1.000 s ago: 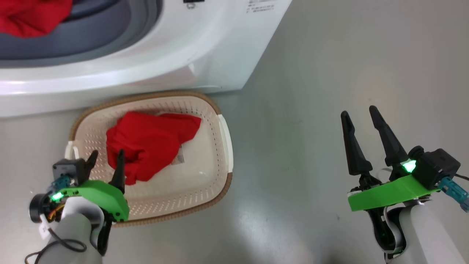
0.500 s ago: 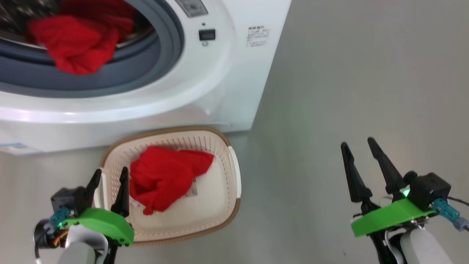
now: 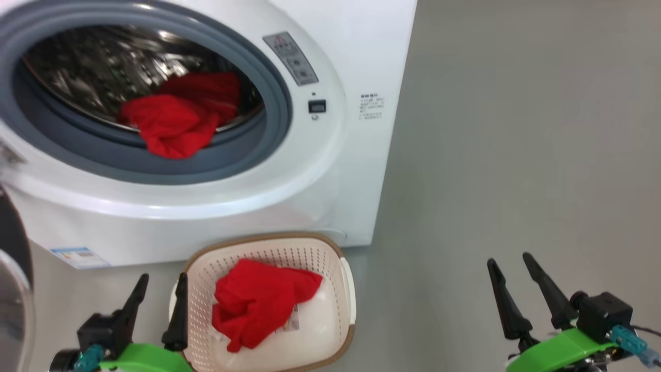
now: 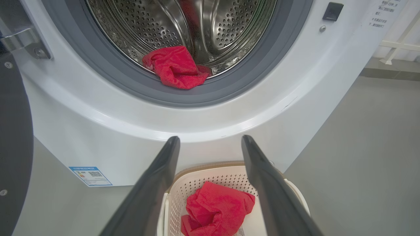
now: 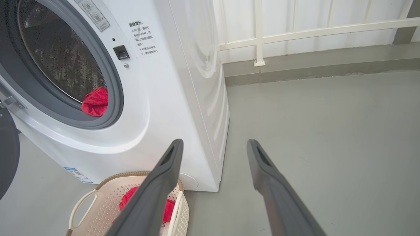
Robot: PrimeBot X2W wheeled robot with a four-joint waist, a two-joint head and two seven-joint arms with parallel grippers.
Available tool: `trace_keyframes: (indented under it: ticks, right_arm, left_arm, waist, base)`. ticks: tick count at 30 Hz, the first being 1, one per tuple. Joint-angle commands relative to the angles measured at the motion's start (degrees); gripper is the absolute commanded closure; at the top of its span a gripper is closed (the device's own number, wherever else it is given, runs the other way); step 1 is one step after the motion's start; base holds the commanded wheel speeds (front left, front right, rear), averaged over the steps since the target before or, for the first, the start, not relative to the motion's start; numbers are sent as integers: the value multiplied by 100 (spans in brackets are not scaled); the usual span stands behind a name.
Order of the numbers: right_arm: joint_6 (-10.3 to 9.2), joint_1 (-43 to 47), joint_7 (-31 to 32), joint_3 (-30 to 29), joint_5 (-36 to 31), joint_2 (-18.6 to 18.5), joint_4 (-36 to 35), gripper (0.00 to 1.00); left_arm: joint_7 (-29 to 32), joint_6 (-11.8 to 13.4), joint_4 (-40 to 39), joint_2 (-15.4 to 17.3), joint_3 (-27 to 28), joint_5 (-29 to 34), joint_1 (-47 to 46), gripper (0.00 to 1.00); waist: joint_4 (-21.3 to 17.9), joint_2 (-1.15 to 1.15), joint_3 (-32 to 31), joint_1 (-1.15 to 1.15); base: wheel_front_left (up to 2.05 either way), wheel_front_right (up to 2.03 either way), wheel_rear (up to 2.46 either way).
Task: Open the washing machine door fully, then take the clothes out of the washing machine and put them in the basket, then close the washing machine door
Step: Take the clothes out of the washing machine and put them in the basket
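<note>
Your left gripper [image 3: 161, 280] stands open and empty just beside the basket [image 3: 268, 238]; your right gripper [image 3: 508, 260] likewise, over the floor [image 3: 516, 155]; one red garment [image 3: 258, 307] lies in the basket; a second garment [image 3: 173, 124] lies at the drum [image 3: 103, 67] mouth; the door [image 3: 11, 248] hangs open.

bare grey room, evenly lit
smooth grey floor [image 3: 516, 155] with a soft sheen; at its far edge a white panelled wall [image 5: 361, 9] crossed by white rails [image 5: 328, 32], a grey base strip [image 5: 328, 62] along its foot.
</note>
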Motion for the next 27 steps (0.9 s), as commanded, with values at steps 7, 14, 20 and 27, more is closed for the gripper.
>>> trace_keyframes:
  ticks: [7,14,20,27]
  right_arm:
    - [37,330,-37,120,102,-167,-153,0]
    - [37,578,-37,45,121,-209,-264,0]
    - [37,752,-37,-45,118,-202,-348,0]
    - [37,806,-37,-87,107,-186,-370,0]
  left_arm:
    - [-70,-30,-846,53,264,151,626,0]
    - [-70,-30,-1499,-30,455,221,1212,0]
    - [-70,-30,-1870,-88,550,241,1592,0]
    - [-70,-30,-2019,-125,596,290,1733,0]
  waist:
    - [200,0,-690,0]
    - [207,0,-810,0]
    - [205,0,-858,0]
    - [194,0,-862,0]
  base:
    - [0,0,0]
    - [0,0,0]
    - [0,0,0]
    - [0,0,0]
